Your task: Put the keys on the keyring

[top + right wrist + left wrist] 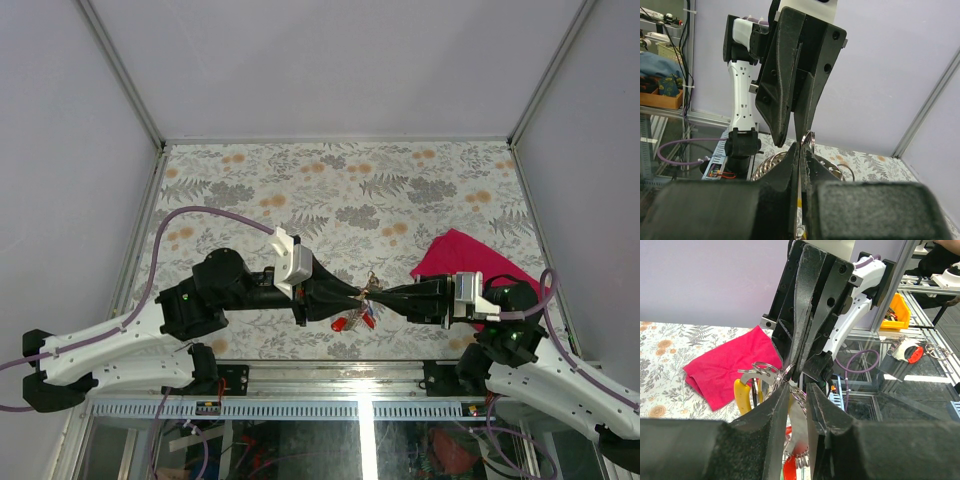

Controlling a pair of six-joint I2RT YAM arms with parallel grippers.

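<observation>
Both grippers meet tip to tip above the table's front middle. My left gripper (362, 297) (797, 386) is still part open around the silvery blade of a red-headed key (798, 429), which shows in the gap between its fingers. Opposite it, my right gripper (378, 296) (800, 144) is shut, and the thin keyring (810, 136) (800, 393) sticks out of its tips. A yellow-headed key (741, 396) hangs beside the ring. Red key heads (348, 323) dangle below the two grippers.
A magenta cloth (455, 255) (725, 365) lies on the flowered table at the right, under the right arm. The table's metal front rail (330, 370) runs in front of the hanging keys. A yellow bin (897, 312) stands off the table.
</observation>
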